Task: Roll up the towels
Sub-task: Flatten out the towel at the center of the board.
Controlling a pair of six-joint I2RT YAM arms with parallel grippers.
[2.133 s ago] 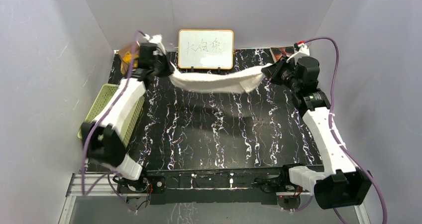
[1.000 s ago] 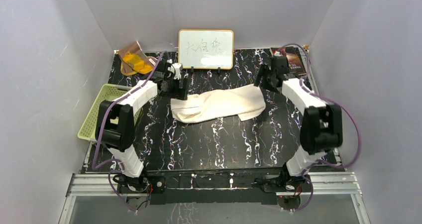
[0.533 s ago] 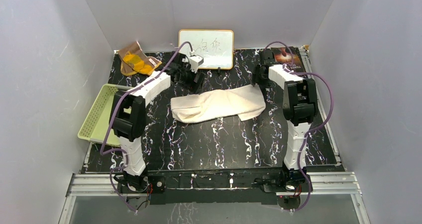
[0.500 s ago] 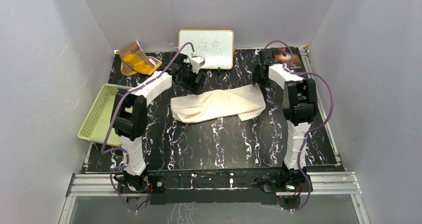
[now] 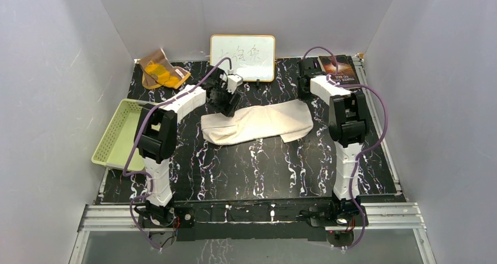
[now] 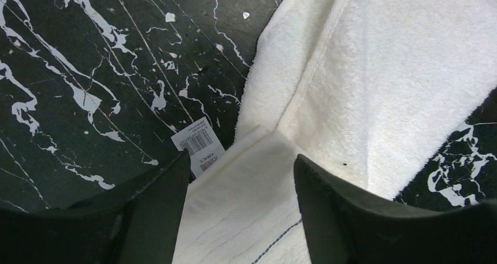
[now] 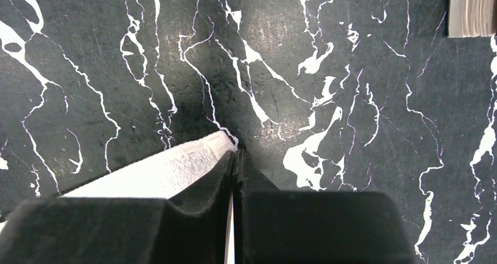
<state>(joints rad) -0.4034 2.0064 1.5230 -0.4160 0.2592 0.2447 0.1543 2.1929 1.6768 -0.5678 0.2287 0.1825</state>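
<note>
The cream towel (image 5: 258, 122) lies crumpled lengthwise across the middle of the table. My left gripper (image 5: 225, 102) is open over its far edge, near the left corner. In the left wrist view the fingers (image 6: 146, 211) straddle the towel's hemmed end (image 6: 246, 205), next to a white barcode tag (image 6: 199, 142). My right gripper (image 5: 305, 89) is at the towel's far right corner. Its jaws are shut there, with the corner's edge (image 7: 176, 167) running in between the fingertips (image 7: 225, 170). The orange-and-brown cloth (image 5: 159, 70) lies bunched at the back left.
A white board (image 5: 242, 57) stands at the back centre. A dark booklet (image 5: 338, 68) lies at the back right, its page edge (image 7: 472, 9) near my right gripper. A pale green basket (image 5: 117, 138) sits at the left table edge.
The towel, held stretched in the air two seconds ago, now lies still on the table. My left gripper has moved right and down to its far edge, near the left corner. My right gripper has shut at the right corner.
</note>
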